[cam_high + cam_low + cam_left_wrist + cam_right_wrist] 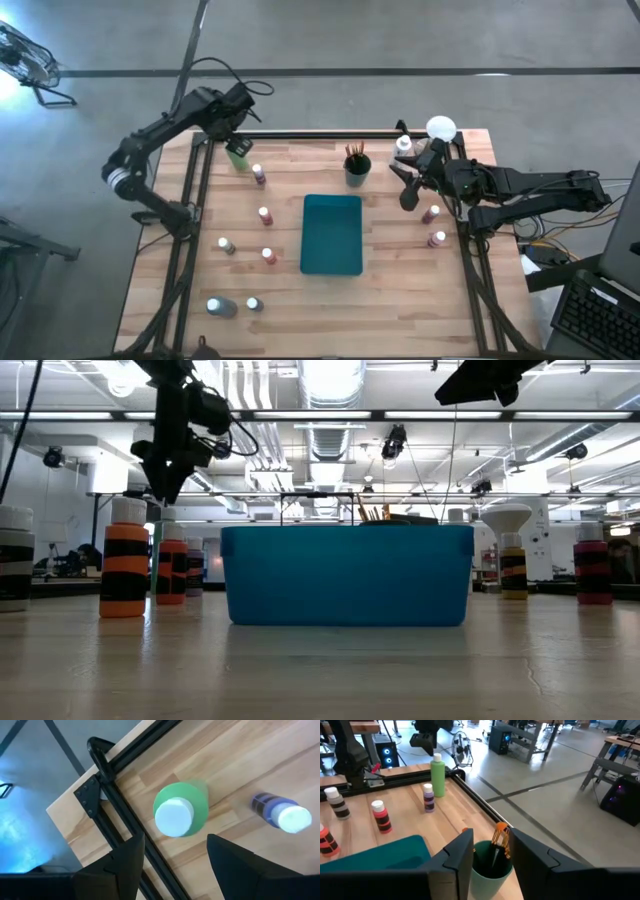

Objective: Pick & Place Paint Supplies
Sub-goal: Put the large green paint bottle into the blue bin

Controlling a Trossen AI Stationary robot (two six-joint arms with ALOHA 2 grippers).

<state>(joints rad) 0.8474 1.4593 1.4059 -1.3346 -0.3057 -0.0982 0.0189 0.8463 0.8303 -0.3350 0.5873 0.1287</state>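
Note:
A taller light-green bottle (192, 807) with a white cap stands upright at the table's far left corner, next to the black frame rail. My left gripper (175, 842) hovers open above it (238, 147), one finger on either side, touching nothing. A purple bottle (280, 812) stands close by. A dark-green cup (490, 870) holding wooden-handled brushes (500, 837) stands far of the teal tray (332, 235). My right gripper (400, 185) is open to the cup's right, pointing at it. Small white-capped bottles (265, 215) stand scattered left of the tray, and two more (434, 226) to its right.
A white-domed object (440, 128) and a white bottle (404, 146) stand at the far right corner, behind my right arm. Black frame rails (200, 200) run along the left, right and far table edges. Bare wood lies near of the tray.

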